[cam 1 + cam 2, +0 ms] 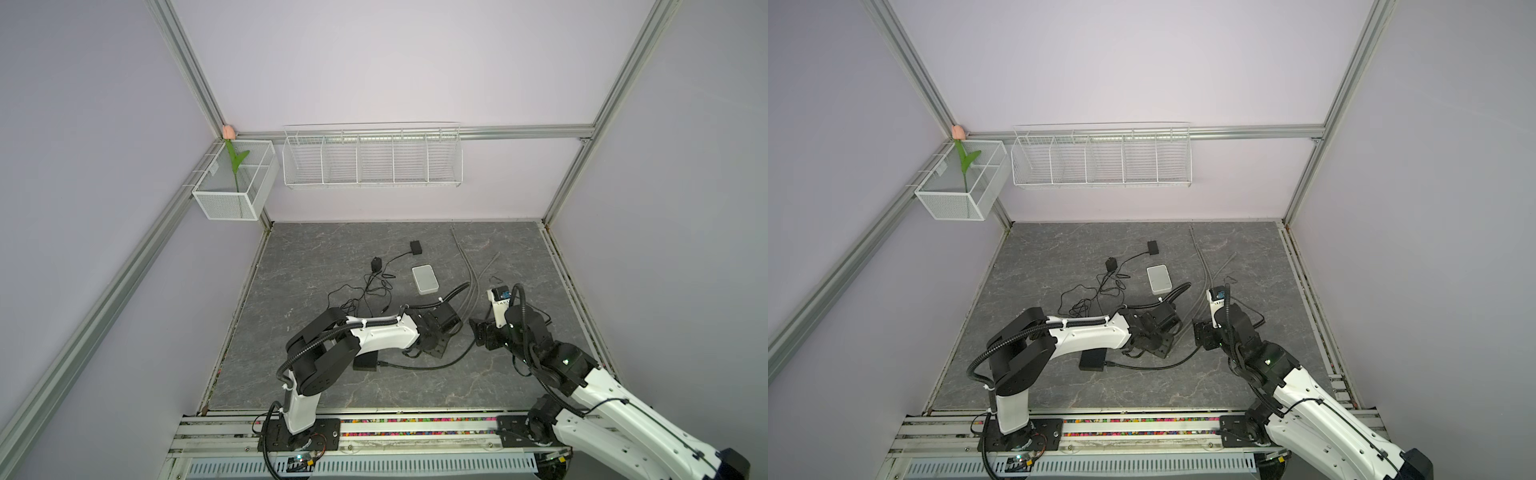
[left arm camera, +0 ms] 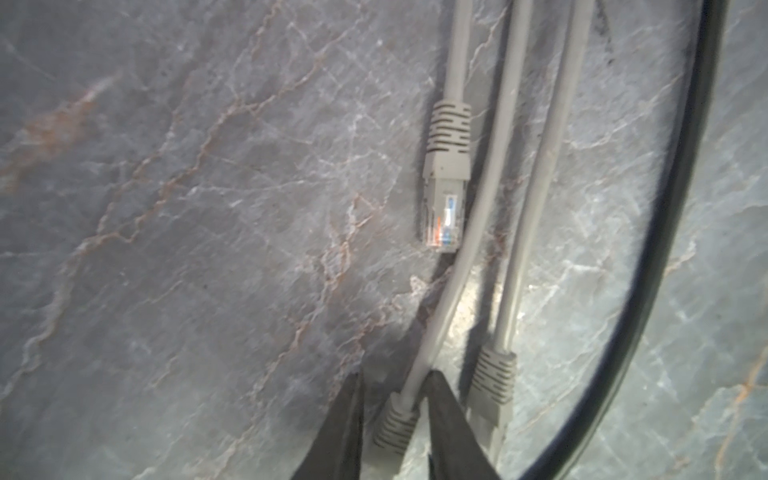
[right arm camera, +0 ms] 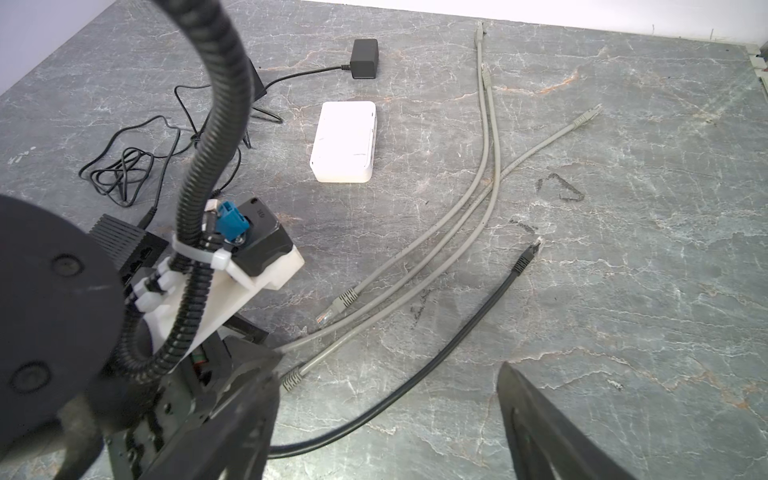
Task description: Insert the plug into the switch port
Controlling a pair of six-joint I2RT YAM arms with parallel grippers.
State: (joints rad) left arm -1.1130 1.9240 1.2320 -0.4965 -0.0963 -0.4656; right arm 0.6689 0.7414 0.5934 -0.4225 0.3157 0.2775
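My left gripper (image 2: 395, 380) points down at the table, and a grey cable's plug (image 2: 395, 424) lies between its fingers. One finger (image 2: 446, 419) touches the plug's ribbed boot. A narrow gap shows at the other finger, so the jaws stand slightly apart around the plug. The black switch (image 1: 365, 362) (image 3: 120, 243) lies beside the left arm with a black cable (image 3: 457, 345) running from it. My right gripper (image 3: 386, 409) hovers open to the right, with that black cable on the table beneath it. In both top views the left gripper (image 1: 430, 347) hides the plug.
Two more grey cables lie alongside, one with its clear plug (image 2: 444, 216) showing, the other with its boot (image 2: 492, 382) beside my finger. A white box (image 1: 424, 279) sits mid-table. Black adapters (image 1: 416, 247) and tangled thin wire (image 1: 365, 291) lie behind. Wire baskets (image 1: 372, 156) hang on the wall.
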